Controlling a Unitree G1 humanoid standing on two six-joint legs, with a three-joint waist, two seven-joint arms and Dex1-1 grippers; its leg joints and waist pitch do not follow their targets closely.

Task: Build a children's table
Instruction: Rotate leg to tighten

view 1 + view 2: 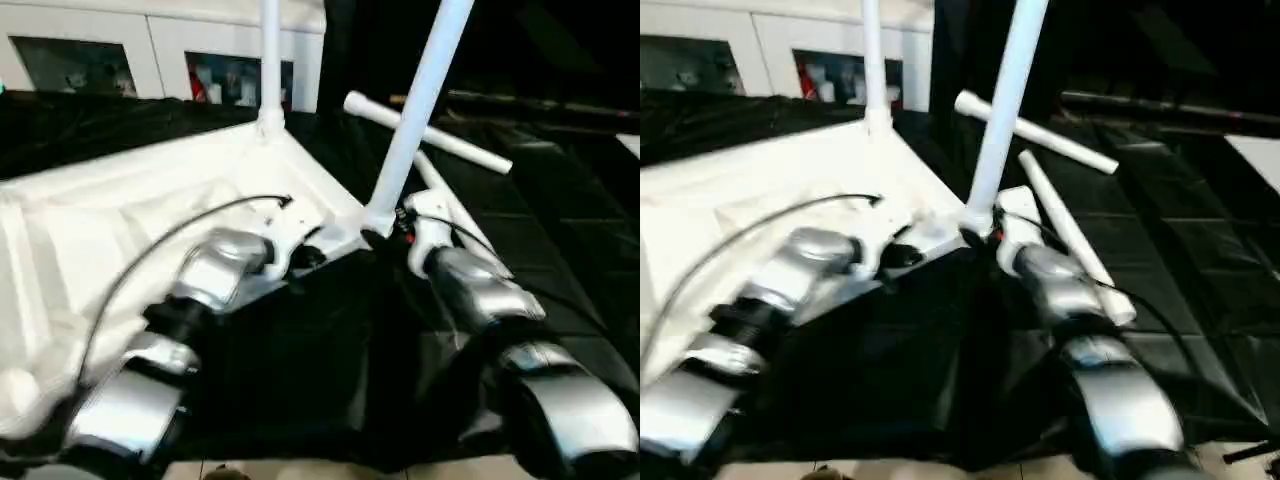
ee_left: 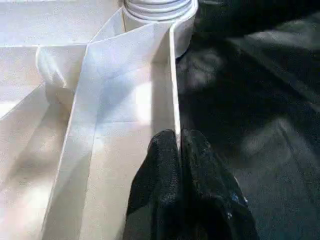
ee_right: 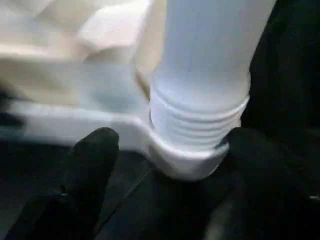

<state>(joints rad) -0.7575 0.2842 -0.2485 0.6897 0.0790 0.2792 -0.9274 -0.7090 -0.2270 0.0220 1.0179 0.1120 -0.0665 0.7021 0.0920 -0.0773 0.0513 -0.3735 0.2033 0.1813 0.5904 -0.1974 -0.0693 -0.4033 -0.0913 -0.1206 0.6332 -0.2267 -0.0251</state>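
The white tabletop [image 1: 120,210] lies upside down on black cloth, ribs up. One white leg [image 1: 270,60] stands upright in its far corner socket. A second leg [image 1: 415,120] stands tilted in the near right corner socket [image 3: 185,162], its threaded end [image 3: 200,120] seated there. My right gripper [image 3: 177,170] is open, one black finger [image 3: 95,165] on each side of that socket, apart from it. My left gripper [image 2: 177,150] is shut on the tabletop's thin rim wall [image 2: 172,90], a little back from the same corner. Two loose legs [image 1: 440,138] [image 1: 1065,225] lie on the cloth to the right.
A white cabinet [image 1: 160,50] with glass doors stands behind the tabletop. Black cloth [image 1: 300,370] covers the work area down to a pale floor strip at the near edge. A dark bar [image 1: 540,105] lies at the back right.
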